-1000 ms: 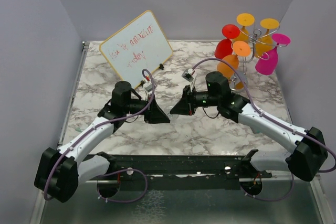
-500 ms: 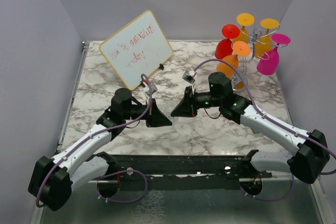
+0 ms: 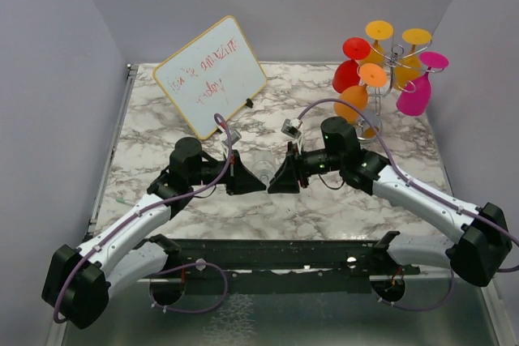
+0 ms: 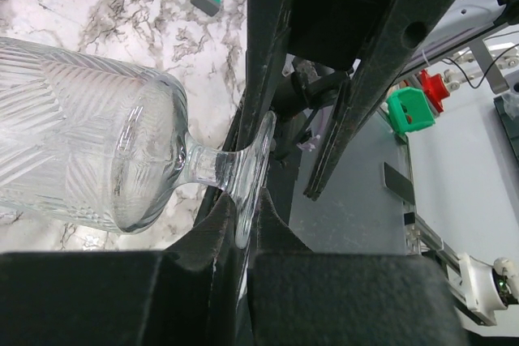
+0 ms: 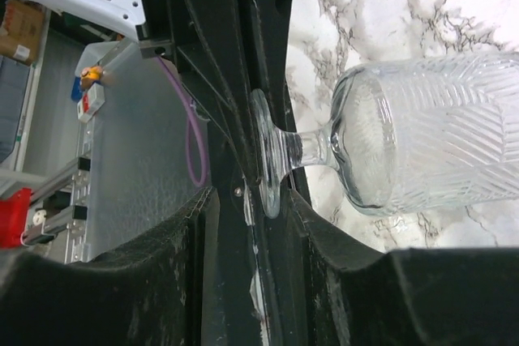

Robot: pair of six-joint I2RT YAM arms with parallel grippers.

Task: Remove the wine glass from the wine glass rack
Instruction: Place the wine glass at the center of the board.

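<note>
Clear wine glass, empty, foot pinched between left fingers.

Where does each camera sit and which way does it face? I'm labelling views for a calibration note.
Top external: high behind the robot, looking down over the marble table toward the whiteboard and wine glass rack; left arm and right arm show.
Left wrist: on the left arm, looking along the left gripper, shut on the clear wine glass by its foot.
Right wrist: on the right arm, facing oppositely; the right gripper, open, flanks that foot.
Shared: both wrist views show the same glass.
</note>
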